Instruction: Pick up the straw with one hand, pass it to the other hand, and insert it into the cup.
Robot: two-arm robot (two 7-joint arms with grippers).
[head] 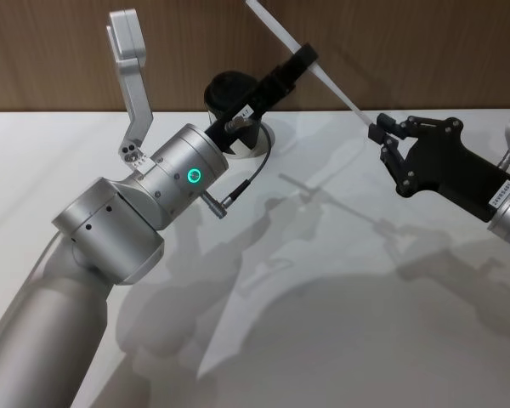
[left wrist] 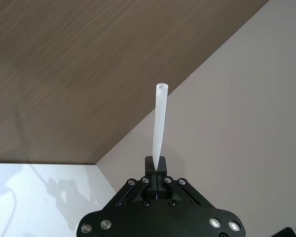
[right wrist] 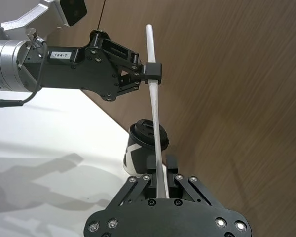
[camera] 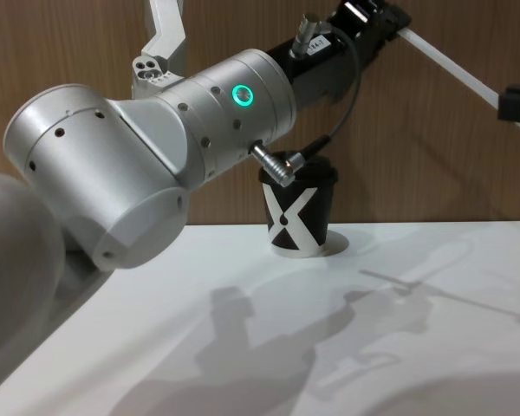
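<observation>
The white straw (head: 340, 93) hangs slanted in the air above the table, held at one place. My left gripper (head: 302, 58), on the silver arm with the green ring, is shut on its upper part. My right gripper (head: 379, 132), plain black, is slightly open around its lower end. In the left wrist view the straw (left wrist: 159, 118) sticks out from between the left gripper (left wrist: 157, 165). The right wrist view shows the straw (right wrist: 155, 113) running from the right gripper (right wrist: 162, 173) up through the left gripper (right wrist: 153, 71). The black cup (camera: 299, 212) with the white X stands upright behind the left arm.
The white table (head: 323, 297) stretches in front, crossed by shadows of the arms. A brown wood-grain wall (head: 408, 51) rises right behind the cup. The thick silver left arm (camera: 156, 156) reaches across the table's left side.
</observation>
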